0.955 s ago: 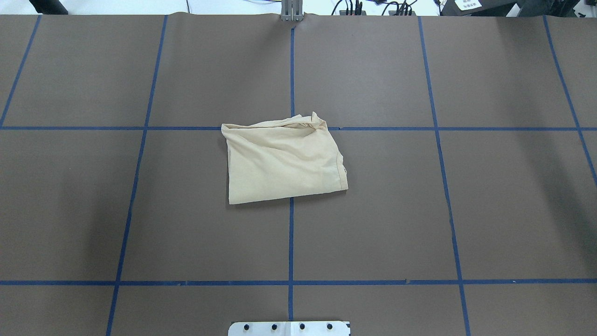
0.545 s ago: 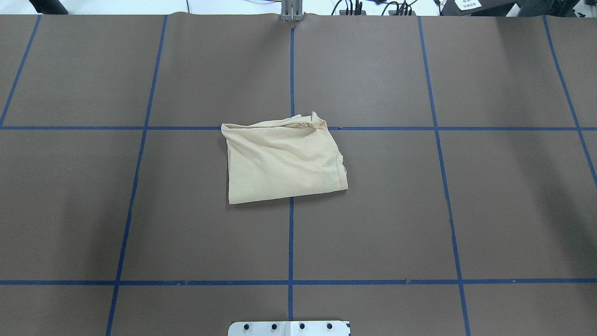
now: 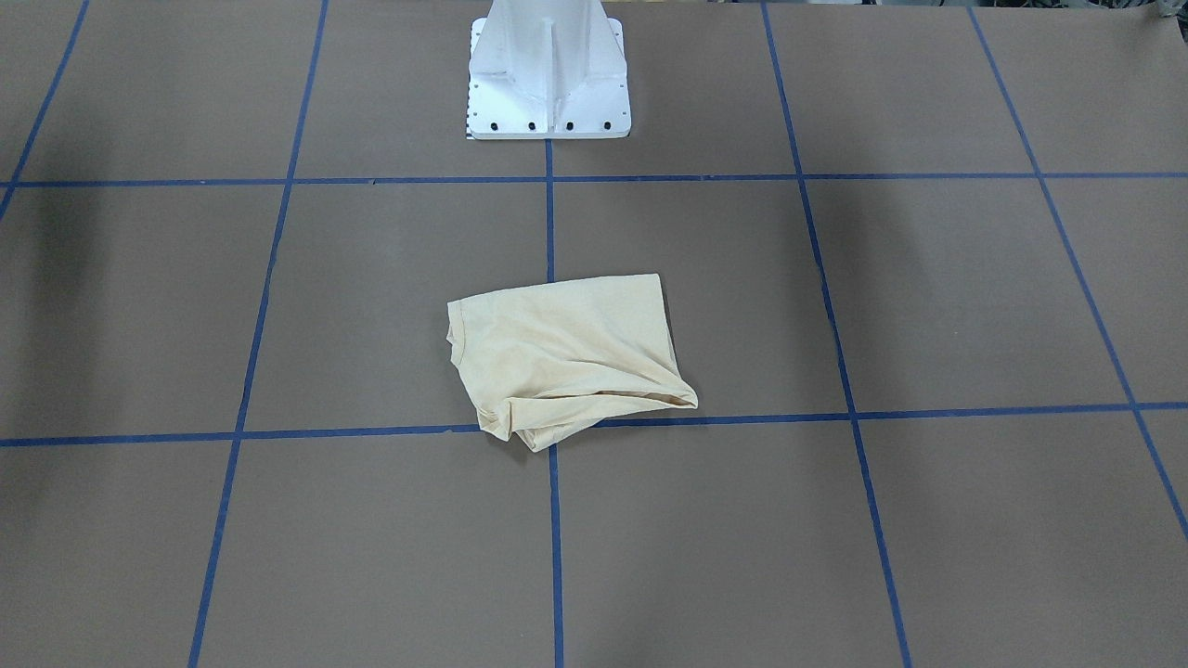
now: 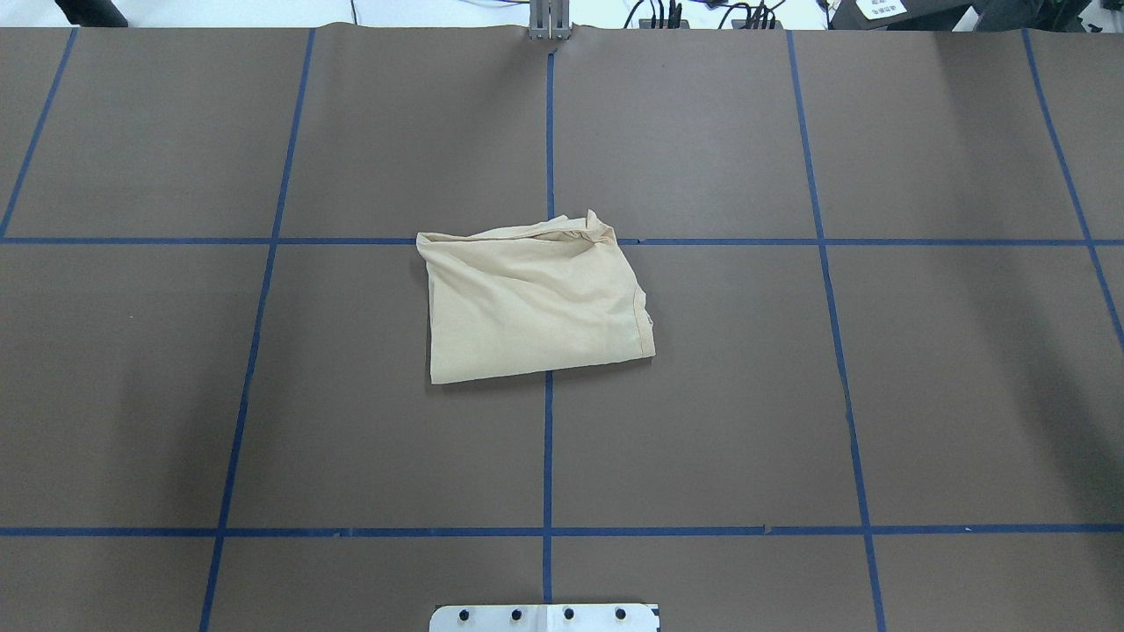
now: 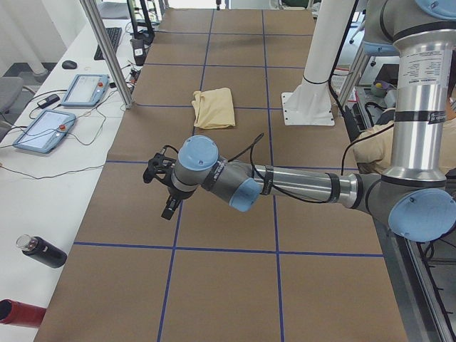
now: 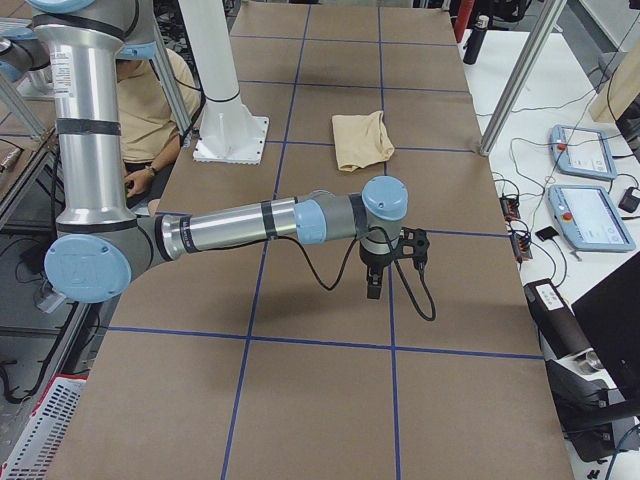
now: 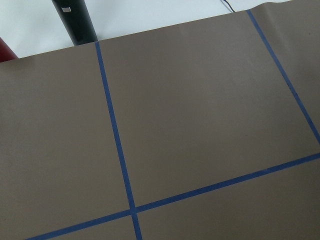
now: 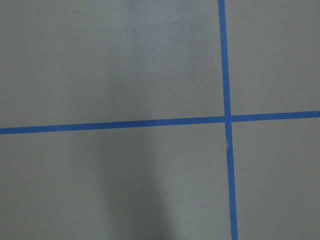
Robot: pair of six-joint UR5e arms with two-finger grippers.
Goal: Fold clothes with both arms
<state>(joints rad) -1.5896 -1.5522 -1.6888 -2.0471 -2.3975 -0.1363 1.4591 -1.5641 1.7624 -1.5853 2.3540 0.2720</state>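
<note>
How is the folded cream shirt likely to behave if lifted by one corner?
Probably floppy: the shirt lies in wrinkled layers, bunched along one edge, so lifting one corner would likely undo the fold. It looks thin and light. Pushed, it may crumple on the table rather than slide.

Folded T-shirt [image 4: 536,303] lies mid-tabletop [image 4: 790,421], across the centre tape line [image 4: 547,456], in front of the pedestal base [image 3: 548,83]. Left tool [image 5: 169,209] and right tool [image 6: 373,288] hover over opposite tabletop ends, well apart from it.
</note>
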